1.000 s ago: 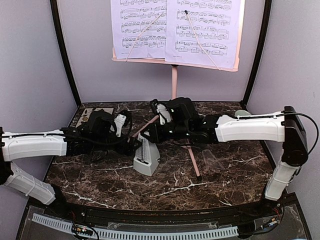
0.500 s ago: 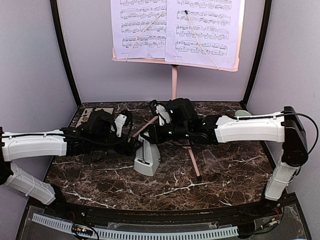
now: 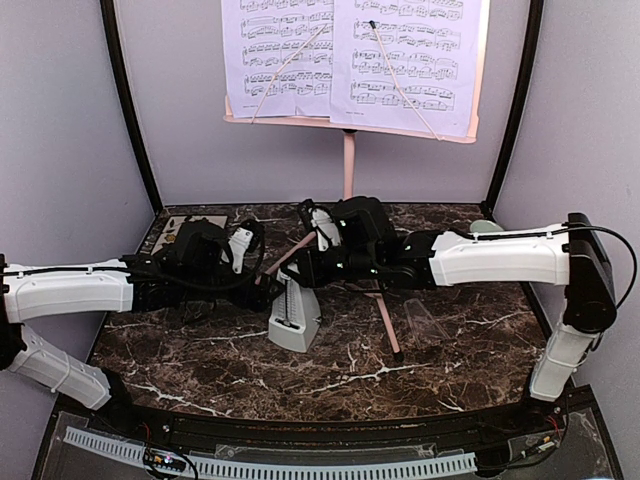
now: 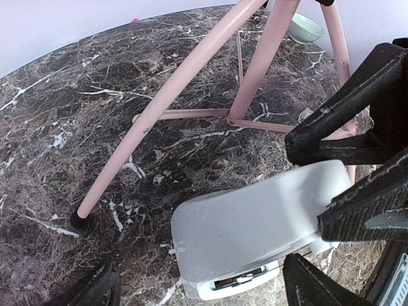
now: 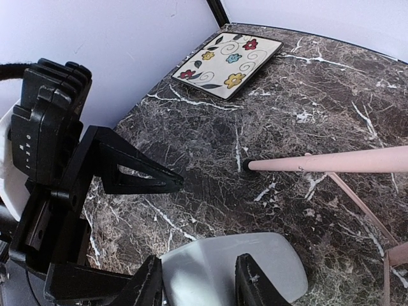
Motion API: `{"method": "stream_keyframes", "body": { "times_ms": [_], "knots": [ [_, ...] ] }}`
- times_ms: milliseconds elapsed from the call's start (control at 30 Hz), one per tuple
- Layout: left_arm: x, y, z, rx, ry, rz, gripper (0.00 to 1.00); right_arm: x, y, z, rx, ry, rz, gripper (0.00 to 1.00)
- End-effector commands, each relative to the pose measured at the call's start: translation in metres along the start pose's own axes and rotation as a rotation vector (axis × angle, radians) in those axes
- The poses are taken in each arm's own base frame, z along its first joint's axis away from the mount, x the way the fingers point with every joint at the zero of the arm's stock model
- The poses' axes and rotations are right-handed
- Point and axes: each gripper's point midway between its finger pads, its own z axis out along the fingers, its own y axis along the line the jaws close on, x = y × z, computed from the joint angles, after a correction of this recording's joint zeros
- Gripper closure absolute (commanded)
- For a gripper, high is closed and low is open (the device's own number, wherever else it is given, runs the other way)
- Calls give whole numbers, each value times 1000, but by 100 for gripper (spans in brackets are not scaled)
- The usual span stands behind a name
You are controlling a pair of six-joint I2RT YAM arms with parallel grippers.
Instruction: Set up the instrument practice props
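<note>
The pink music stand (image 3: 348, 165) stands at the back, and white sheet-music pages (image 3: 400, 60) rest on its plate. Its tripod legs (image 4: 159, 121) spread over the marble. The grey pyramid metronome (image 3: 295, 318) stands in the middle, and its clear cover (image 3: 425, 320) lies apart to the right. My right gripper (image 3: 303, 272) comes from the right, its fingers pinching the metronome's narrow top (image 5: 268, 261). My left gripper (image 3: 262, 292) is open just left of the metronome, near its upper part.
A floral square tile (image 3: 190, 228) lies at the back left. A small pale-green bowl (image 3: 487, 227) sits at the back right. One tripod leg (image 3: 388, 325) runs forward between the metronome and the cover. Black frame posts and lavender walls enclose the table.
Almost nothing. My right gripper has closed very slightly over the metronome. The left arm and the metronome have not moved.
</note>
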Motion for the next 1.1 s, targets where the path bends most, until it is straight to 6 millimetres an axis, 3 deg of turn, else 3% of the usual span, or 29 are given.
{"method": "stream_keyframes", "body": {
  "times_ms": [0,700,1067],
  "knots": [
    [-21,-17,-10,89,-84,6,9,4,-1,8,18,5,-5,61],
    [-27,-5,-12,-11,-115,-57,11,4,-6,12,45,12,-4,63],
    [-29,-27,-13,49,-141,9,11,8,-6,14,55,23,12,65]
  ]
}}
